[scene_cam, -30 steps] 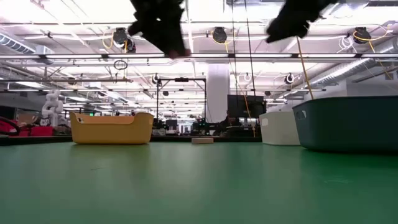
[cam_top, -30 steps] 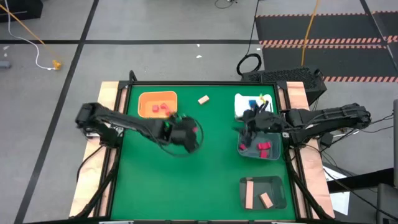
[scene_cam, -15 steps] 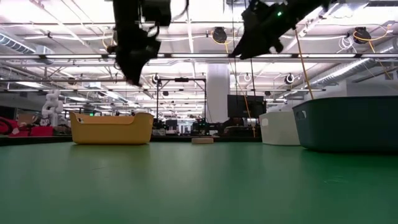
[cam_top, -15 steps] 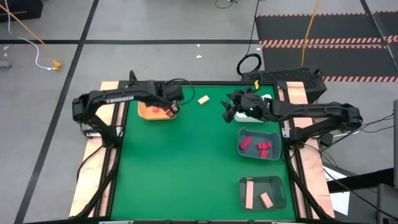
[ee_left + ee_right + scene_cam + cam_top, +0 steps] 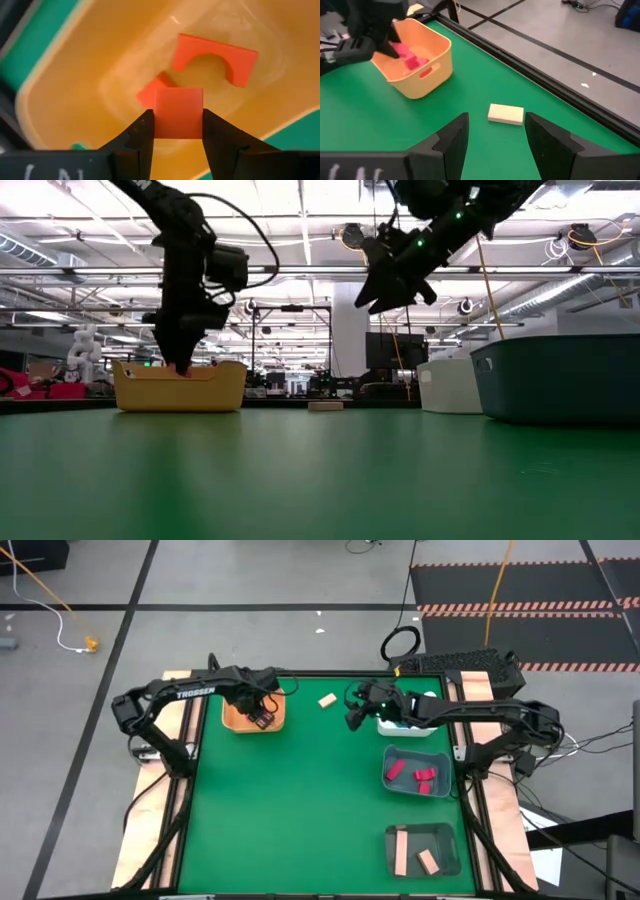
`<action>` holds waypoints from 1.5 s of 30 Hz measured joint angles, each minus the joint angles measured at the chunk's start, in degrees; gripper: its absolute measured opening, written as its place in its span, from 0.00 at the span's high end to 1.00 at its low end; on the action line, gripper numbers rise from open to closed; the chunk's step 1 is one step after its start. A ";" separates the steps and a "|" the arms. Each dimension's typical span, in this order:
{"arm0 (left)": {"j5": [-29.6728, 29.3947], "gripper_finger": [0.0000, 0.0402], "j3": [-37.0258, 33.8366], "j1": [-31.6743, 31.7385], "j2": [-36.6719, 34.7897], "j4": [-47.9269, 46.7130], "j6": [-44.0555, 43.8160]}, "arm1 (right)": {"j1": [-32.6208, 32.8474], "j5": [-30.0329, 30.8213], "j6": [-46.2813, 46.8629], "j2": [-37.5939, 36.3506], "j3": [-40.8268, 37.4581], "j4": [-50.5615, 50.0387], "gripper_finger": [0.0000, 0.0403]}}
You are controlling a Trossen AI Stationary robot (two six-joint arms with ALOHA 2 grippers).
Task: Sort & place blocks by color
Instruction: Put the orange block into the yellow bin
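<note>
My left gripper (image 5: 262,718) hangs over the orange tray (image 5: 240,718), shut on a red cube (image 5: 178,112). In that tray lie a red arch block (image 5: 215,57) and another red block (image 5: 152,89). My right gripper (image 5: 355,716) is open and in the air near the far edge, just right of a pale tan block (image 5: 326,700) that lies flat on the green table. In the right wrist view the tan block (image 5: 506,114) shows ahead of the open fingers (image 5: 457,135). Blue blocks in the white tray (image 5: 403,726) are mostly hidden by the right arm. My left gripper pinches the red cube by two opposite side faces (image 5: 159,120) between its two fingers, coming from above and pointing down. The cube is lifted clear and held level, with its tip at the orange tray's rim height in the low view (image 5: 183,368).
A grey tray (image 5: 417,772) at the right holds three red blocks. Another grey tray (image 5: 422,848) at the near right holds two tan blocks. The middle and near left of the green table (image 5: 290,810) is bare mat.
My left gripper has carried the red cube from over the table's middle toward the far left and come down over the orange tray. My right gripper has moved from above the grey tray with red blocks toward the far edge and left, toward the tan block.
</note>
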 joint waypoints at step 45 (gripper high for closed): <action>13.21 0.34 -1.33 1.96 -0.02 6.85 -9.24 | -9.44 -8.81 -18.56 7.54 0.07 19.05 0.54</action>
